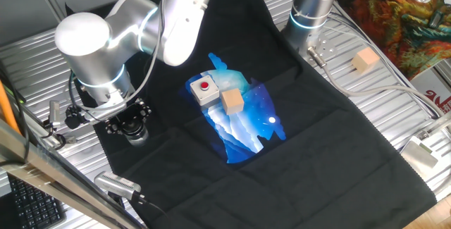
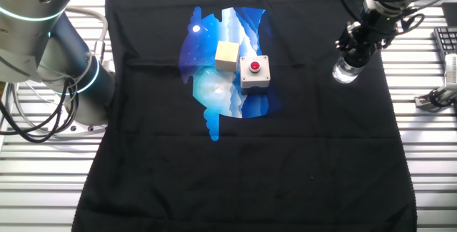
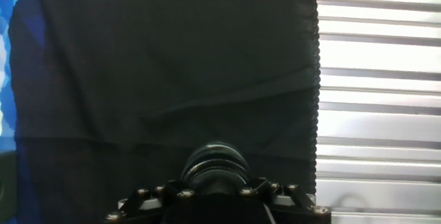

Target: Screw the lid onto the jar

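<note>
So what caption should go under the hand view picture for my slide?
Looking down the gripper at a black lid above the black cloth.

A ribbed silver metal tabletop (image 1: pixel 394 109) lies under a black cloth (image 1: pixel 317 144) bearing a blue-and-white printed patch (image 1: pixel 243 127); even bright light.

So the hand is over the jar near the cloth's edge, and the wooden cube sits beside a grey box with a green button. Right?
One thing is off: the button on the grey box is red, as both fixed views show. The hand is over the jar, and the wooden cube sits beside the box.
</note>
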Robot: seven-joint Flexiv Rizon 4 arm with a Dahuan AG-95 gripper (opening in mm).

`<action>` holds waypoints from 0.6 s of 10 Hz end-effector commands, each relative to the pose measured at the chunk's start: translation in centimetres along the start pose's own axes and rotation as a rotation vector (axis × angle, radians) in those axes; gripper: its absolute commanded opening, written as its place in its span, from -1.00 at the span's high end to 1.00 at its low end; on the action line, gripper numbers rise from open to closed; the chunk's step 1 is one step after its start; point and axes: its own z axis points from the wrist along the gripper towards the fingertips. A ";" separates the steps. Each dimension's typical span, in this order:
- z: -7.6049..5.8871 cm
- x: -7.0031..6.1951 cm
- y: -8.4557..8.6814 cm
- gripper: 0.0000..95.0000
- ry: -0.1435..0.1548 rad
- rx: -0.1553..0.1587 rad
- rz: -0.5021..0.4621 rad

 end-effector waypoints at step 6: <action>0.1 0.1 0.0 1.00 0.000 0.004 0.026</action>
